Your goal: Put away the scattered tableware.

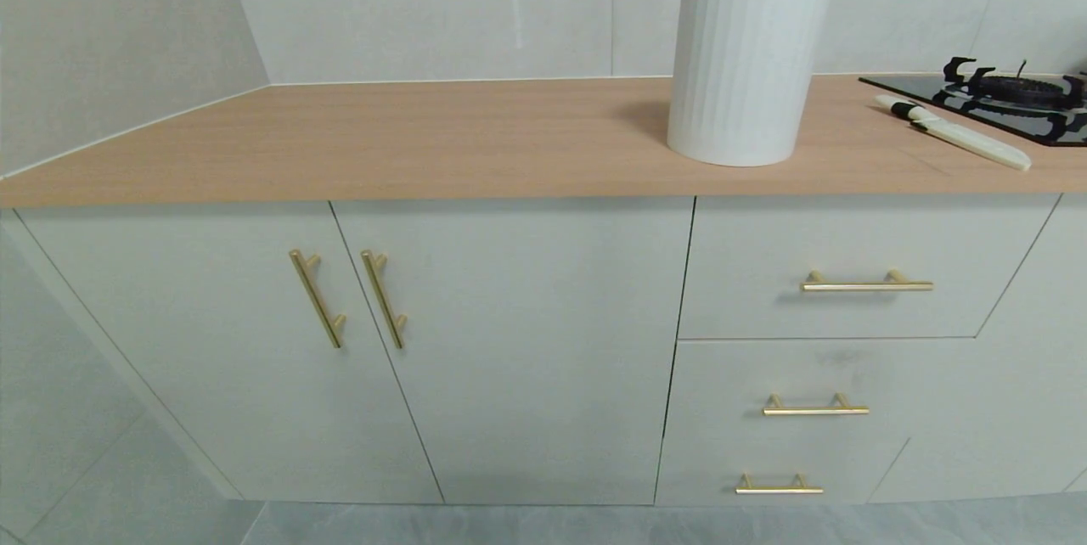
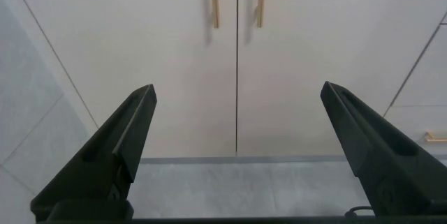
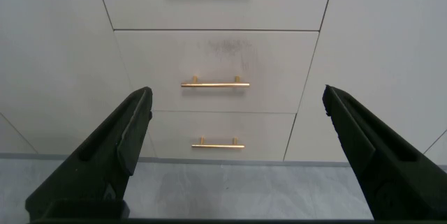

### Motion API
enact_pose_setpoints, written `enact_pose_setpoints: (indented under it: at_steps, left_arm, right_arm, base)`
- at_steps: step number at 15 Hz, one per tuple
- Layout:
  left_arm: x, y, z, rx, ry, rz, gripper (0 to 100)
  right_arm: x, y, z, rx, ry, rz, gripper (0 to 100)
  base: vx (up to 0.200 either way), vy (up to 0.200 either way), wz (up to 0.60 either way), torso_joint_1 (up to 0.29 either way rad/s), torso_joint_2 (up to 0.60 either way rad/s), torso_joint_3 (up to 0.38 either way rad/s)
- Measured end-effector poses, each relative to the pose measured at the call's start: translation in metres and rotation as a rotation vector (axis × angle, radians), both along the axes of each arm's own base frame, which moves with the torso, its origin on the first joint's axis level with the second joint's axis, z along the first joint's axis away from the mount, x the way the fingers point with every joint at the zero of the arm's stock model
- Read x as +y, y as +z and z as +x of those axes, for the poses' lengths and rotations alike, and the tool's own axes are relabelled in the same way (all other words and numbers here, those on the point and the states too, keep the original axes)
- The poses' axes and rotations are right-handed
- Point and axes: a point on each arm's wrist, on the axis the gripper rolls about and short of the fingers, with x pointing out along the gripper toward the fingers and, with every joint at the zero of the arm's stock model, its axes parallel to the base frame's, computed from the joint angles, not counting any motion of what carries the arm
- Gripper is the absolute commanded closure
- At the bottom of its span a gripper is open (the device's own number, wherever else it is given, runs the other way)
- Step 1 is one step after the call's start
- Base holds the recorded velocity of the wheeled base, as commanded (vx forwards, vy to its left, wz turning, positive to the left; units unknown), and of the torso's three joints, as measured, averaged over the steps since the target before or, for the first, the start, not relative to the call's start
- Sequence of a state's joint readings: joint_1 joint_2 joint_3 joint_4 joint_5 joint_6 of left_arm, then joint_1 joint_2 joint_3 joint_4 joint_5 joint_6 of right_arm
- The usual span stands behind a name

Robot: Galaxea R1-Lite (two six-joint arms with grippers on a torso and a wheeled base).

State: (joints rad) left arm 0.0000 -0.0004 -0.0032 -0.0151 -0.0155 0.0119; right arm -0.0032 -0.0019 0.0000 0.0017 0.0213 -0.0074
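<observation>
Knife [image 1: 951,132]: on the surface [image 1: 425,137] by the stove [image 1: 1019,99], right of the white holder [image 1: 747,53].
Left hand [image 2: 237,90]: open, facing the cupboard doors [image 2: 314,63], well apart from the knife.
Right hand [image 3: 237,93]: open, facing the drawers [image 3: 216,60].

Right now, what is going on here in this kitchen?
Nothing is held at this moment. The left gripper is open and empty, facing the closed cabinet doors. The right gripper is open and empty too, facing the closed drawers. On the countertop a knife lies beside the stove, apart from the white ribbed container.
</observation>
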Motion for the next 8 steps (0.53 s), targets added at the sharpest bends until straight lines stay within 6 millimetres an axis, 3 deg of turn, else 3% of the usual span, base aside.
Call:
enact_pose_setpoints:
  at_steps: [8]
  left_arm:
    - [0.0000, 0.0000, 0.0000, 0.000, 0.000, 0.000, 0]
  right_arm:
    - [0.0000, 0.0000, 0.0000, 0.000, 0.000, 0.002, 0]
  base:
    - [0.000, 0.000, 0.00, 0.000, 0.00, 0.000]
